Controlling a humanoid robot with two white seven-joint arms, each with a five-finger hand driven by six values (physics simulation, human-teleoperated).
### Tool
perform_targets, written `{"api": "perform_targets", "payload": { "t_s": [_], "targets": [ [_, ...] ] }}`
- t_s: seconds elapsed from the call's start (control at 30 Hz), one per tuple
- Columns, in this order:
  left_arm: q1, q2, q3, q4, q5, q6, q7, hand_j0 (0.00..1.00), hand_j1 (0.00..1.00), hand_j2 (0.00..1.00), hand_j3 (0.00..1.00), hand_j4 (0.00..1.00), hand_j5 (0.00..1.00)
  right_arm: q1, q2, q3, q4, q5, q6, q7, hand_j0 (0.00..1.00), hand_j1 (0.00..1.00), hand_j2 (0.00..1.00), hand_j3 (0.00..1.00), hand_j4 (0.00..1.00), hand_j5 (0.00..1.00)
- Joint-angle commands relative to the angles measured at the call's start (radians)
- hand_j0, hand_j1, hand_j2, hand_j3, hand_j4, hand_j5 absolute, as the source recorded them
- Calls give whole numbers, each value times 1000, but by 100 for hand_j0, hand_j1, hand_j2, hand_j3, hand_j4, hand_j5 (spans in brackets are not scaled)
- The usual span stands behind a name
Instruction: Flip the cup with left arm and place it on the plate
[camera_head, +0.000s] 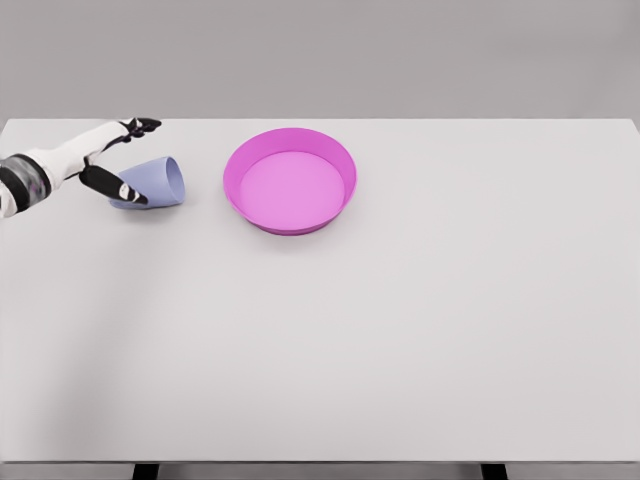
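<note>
At far left of the desk (400, 340), left hand (105, 160) beside the toppled lavender cup (155, 182), fingers (128, 192) spread, thumb touching it. Not yet gripped, flipped, or set on the magenta plate (290, 180).

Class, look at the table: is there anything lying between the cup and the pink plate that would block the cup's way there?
Nothing visible does. The lavender cup lies on its side left of the pink plate, with only bare white table between them. The left hand is already at the cup.

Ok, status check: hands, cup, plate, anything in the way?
Left hand open around the tipped cup, not lifted. Right arm out of view. Plate empty, right of cup. Path between them clear.
</note>
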Motion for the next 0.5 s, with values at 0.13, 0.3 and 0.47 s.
{"api": "perform_targets", "payload": {
  "t_s": [0.13,0.3,0.47],
  "targets": [
    [3,-14,-21,-24,-24,89,0,100,100,100,100,100,100,0,0,0,0,0,0,0,100,100,100,100,100,100],
    [0,-13,-41,-24,-44,141,0,100,100,100,100,100,100,0,0,0,0,0,0,0,100,100,100,100,100,100],
    [-2,-16,-43,-22,-60,149,0,100,100,100,100,100,100,0,0,0,0,0,0,2,100,100,100,100,100,100]
  ]
}}
